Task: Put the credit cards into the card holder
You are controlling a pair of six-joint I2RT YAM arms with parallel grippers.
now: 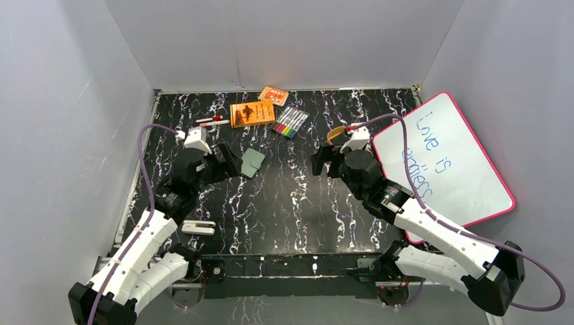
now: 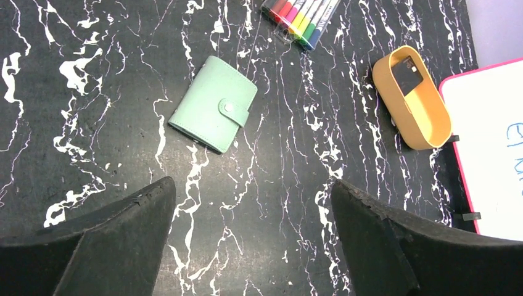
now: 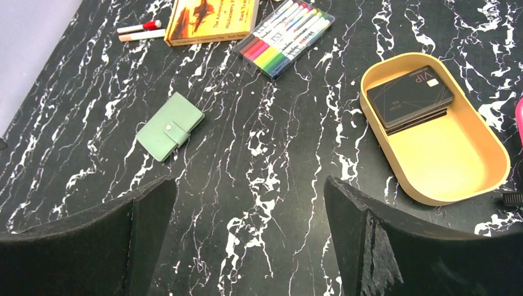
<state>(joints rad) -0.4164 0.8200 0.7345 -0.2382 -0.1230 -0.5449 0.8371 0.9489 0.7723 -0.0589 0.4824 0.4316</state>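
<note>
- The task is judged to be at its very start: nothing is held, and no card has reached the card holder (image 2: pixel 214 103)
- The left gripper (image 2: pixel 251 185) hangs above the marbled table (image 2: pixel 92 123), its jaws wide apart with only bare table between them; the card holder lies ahead of these jaws, slightly toward the left finger, flat and with its snap tab fastened
- The right gripper (image 3: pixel 250 182) also has its jaws spread wide and empty; the credit cards (image 3: pixel 409 97) sit ahead of it and out beyond the right finger, stacked at the far end of the tan oval tray (image 3: pixel 456 154)
- From the right jaws the card holder is ahead on the left finger's side, well apart from the tray
- The next move probably calls for the left jaws to drop onto the holder and undo the snap, while the right jaws reach into the tray for the top card; a thin card lying flat on a stack leaves little edge to pinch, so the tray wall may get in the way
- Writing: the top card shows "VIP" in pale letters; its smaller print is too small to read
- The whiteboard (image 1: pixel 440 162) carries blue handwriting, "Love is", then a word partly behind the right arm
- The orange book (image 3: pixel 210 18) has a title that seems to include "Huckleberry", though this is not certain
- The marker set (image 3: pixel 287 37) bears print too fine to make out
</note>
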